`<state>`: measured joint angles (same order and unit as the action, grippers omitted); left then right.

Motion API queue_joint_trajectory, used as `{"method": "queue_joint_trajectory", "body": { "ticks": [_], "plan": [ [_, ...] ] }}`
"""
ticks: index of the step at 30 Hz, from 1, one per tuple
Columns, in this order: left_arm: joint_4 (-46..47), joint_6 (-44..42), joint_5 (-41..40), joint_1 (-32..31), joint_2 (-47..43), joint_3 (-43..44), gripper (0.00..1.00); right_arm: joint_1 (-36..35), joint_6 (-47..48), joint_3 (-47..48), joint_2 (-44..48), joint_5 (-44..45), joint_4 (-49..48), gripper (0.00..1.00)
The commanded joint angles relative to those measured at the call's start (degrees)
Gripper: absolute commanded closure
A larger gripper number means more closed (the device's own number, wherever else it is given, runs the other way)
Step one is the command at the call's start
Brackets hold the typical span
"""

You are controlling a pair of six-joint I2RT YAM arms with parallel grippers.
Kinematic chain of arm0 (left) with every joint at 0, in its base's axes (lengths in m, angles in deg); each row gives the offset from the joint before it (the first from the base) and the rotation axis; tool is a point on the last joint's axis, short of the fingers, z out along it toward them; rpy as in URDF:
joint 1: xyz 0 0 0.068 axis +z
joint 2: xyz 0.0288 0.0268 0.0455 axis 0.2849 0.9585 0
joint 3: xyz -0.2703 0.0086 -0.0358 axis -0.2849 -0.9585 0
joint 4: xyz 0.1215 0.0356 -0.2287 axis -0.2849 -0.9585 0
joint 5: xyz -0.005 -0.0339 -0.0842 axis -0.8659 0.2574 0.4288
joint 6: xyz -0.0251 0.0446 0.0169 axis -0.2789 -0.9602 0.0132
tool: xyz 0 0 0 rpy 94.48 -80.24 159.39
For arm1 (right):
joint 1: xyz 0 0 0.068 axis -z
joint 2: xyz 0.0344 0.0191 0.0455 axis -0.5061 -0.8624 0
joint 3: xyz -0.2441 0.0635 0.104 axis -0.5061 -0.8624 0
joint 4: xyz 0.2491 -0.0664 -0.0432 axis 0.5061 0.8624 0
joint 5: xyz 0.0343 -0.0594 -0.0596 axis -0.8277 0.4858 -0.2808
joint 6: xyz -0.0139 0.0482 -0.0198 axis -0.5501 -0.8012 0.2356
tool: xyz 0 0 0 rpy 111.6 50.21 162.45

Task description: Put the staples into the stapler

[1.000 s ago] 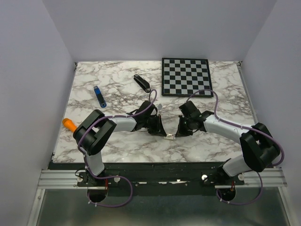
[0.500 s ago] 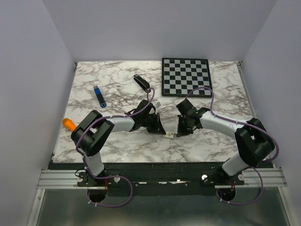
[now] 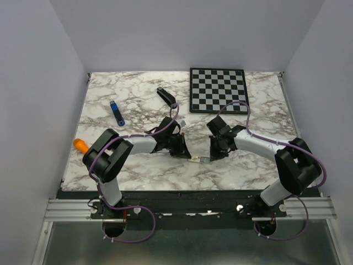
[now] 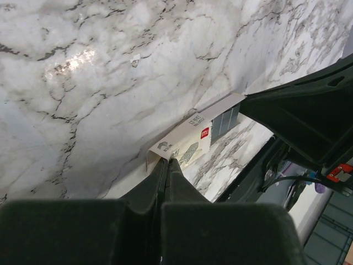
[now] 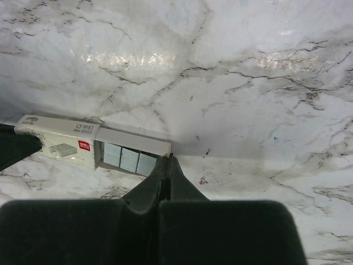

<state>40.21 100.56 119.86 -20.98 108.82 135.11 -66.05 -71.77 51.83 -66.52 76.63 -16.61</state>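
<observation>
A tiny white staple box (image 3: 197,160) lies on the marble table between my two grippers. Its inner tray is slid partly out, and silvery-grey staples (image 5: 129,159) show in the tray; they also show in the left wrist view (image 4: 226,122). My left gripper (image 4: 167,160) is shut on the box's sleeve end (image 4: 182,144). My right gripper (image 5: 169,157) is shut on the tray's end wall (image 5: 135,142). In the top view the left gripper (image 3: 188,155) and the right gripper (image 3: 208,158) face each other across the box. A black stapler (image 3: 166,96) lies far back, apart from both.
A chessboard (image 3: 218,90) lies at the back right. A blue stapler-like object (image 3: 116,113) lies at the left, and an orange object (image 3: 81,146) sits near the left edge. The table's front edge runs just below the box.
The two grippers have drawn slightly apart, the left one shifting left. The box now looks longer, with its tray slid out and the staples showing.
</observation>
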Motion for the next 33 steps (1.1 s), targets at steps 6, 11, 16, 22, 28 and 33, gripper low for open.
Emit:
{"method": "queue_joint_trajectory", "body": {
  "ticks": [6, 11, 16, 22, 28, 33],
  "plan": [
    [-6.54, -3.86, -3.72, 0.89, -1.72, 0.64, 1.0, -0.13, 1.6, 0.2, -0.46, 2.59, 2.76, 0.99],
    [-7.42, -4.21, -4.41, 0.98, -1.98, 0.9, 0.97, -0.22, 1.6, 0.11, 0.41, 2.41, 2.76, 0.96],
    [-8.73, -4.56, -6.0, 1.06, -3.47, 0.99, 0.79, -0.13, 1.51, 0.54, 2.35, 2.59, 2.67, 0.81],
    [-9.79, -5.08, -7.41, 2.03, -5.23, 0.99, 0.63, -0.22, 1.77, 0.98, 4.36, 2.76, 2.67, 0.67],
    [-12.59, -6.14, -10.65, 3.17, -8.74, 1.43, 0.39, -0.13, 3.09, 2.04, 7.53, 3.99, 2.85, 0.4],
    [-15.33, -7.02, -15.04, 5.28, -12.52, 1.35, 0.19, -0.13, 4.5, 3.36, 11.21, 6.71, 2.85, 0.13]
  ]
}}
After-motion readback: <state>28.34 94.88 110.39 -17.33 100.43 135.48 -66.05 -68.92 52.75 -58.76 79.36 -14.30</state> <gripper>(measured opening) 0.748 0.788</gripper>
